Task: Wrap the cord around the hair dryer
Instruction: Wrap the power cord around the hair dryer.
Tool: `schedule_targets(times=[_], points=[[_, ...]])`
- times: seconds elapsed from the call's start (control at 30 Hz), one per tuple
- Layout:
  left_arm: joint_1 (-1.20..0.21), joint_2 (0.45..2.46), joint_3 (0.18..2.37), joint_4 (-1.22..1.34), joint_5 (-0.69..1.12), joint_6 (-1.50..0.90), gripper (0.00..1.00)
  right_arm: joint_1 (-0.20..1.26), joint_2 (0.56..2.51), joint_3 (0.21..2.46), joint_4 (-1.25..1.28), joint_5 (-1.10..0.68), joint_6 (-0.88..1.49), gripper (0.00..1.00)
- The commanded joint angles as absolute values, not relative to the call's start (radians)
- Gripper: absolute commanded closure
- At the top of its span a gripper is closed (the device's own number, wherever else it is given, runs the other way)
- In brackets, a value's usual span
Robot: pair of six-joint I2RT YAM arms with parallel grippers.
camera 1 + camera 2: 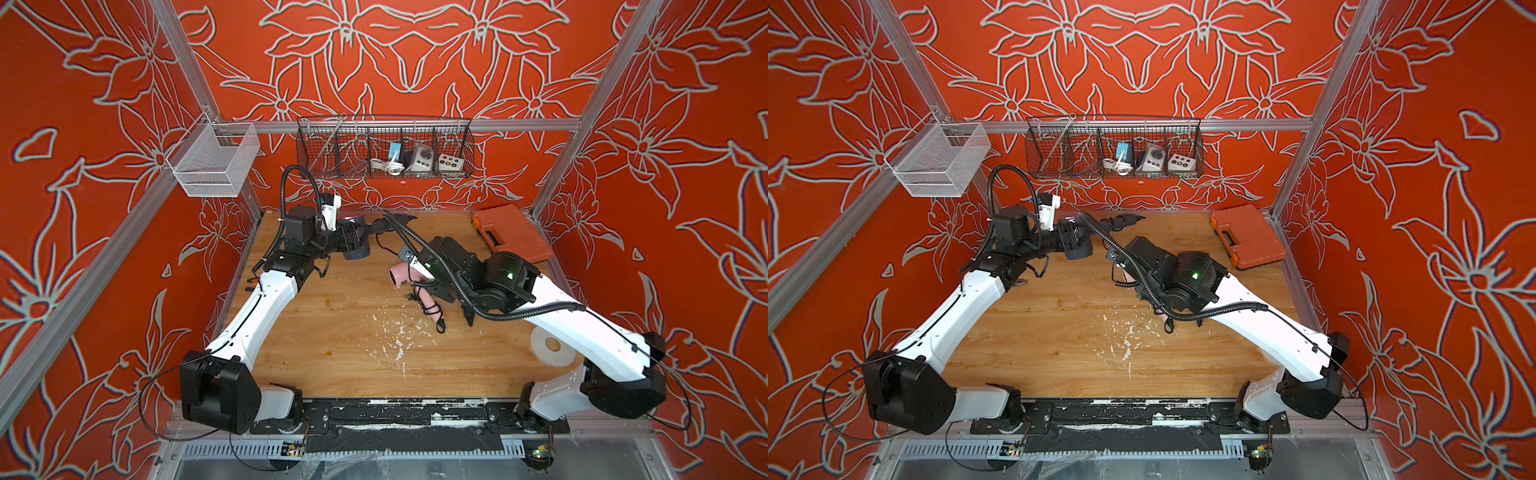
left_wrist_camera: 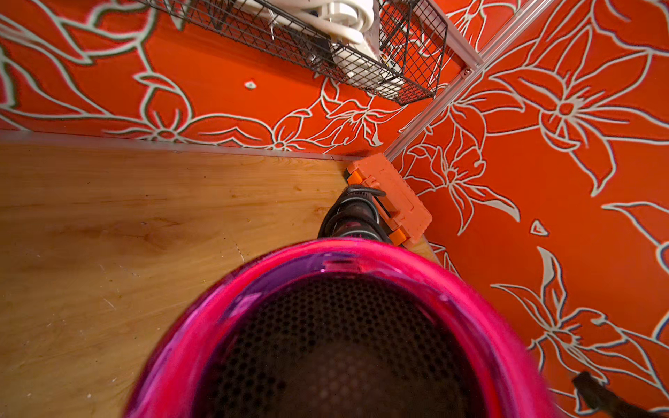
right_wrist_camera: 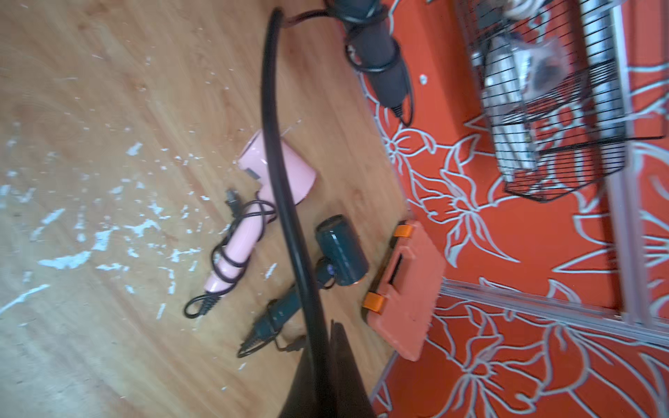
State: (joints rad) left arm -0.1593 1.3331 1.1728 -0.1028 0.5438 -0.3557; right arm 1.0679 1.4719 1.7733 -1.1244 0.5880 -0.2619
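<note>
Wood table (image 1: 332,353): L arm (image 1: 266,307) bent, L fingers (image 1: 348,237) grip hair dryer (image 2: 347,260) aloft; R fingers (image 3: 344,369) pinched shut.

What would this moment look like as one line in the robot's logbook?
left gripper: holding hair dryer | right gripper: shut on cord | wrap: some turns on handle, rest unwound

Walls (image 1: 415,62): orange-red, pale grey outlined flowers
Table (image 1: 332,332): light wood grain, white flecks
Tool case (image 1: 513,232): orange, handle too
Hair dryer nearest tool case (image 3: 342,253): dark teal
Hair dryer second from tool case (image 3: 300,177): pink
Cord (image 3: 209,303): black
Hair dryer farthest from tool case (image 2: 362,253): magenta rim, black dotted grille
</note>
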Motion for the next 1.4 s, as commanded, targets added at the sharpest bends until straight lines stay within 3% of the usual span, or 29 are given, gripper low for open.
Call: schedule_targets(times=[0.0, 0.3, 0.5, 0.7, 1.03, 1.37], points=[[-0.191, 1.288, 1.177, -0.065, 0.609, -0.323, 1.0, 1.067, 1.492, 1.853, -1.109, 0.73, -0.407, 1.0], [-0.309, 1.208, 1.075, -0.033, 0.79, -0.264, 1.0, 0.947, 1.575, 2.023, -0.973, 0.662, -0.584, 1.0], [-0.313, 1.116, 0.996, 0.015, 0.948, -0.283, 1.0, 0.789, 1.596, 2.043, -0.937, 0.491, -0.603, 1.0], [-0.331, 1.051, 0.937, 0.179, 1.101, -0.385, 1.0, 0.648, 1.613, 1.991, -0.909, 0.215, -0.588, 1.0], [-0.339, 1.091, 0.937, 0.551, 1.195, -0.649, 1.0, 0.392, 1.565, 1.726, -0.734, -0.486, -0.419, 1.0], [-0.339, 1.233, 1.042, 0.813, 1.156, -0.85, 1.0, 0.289, 1.529, 1.517, -0.49, -0.724, -0.14, 1.0]])
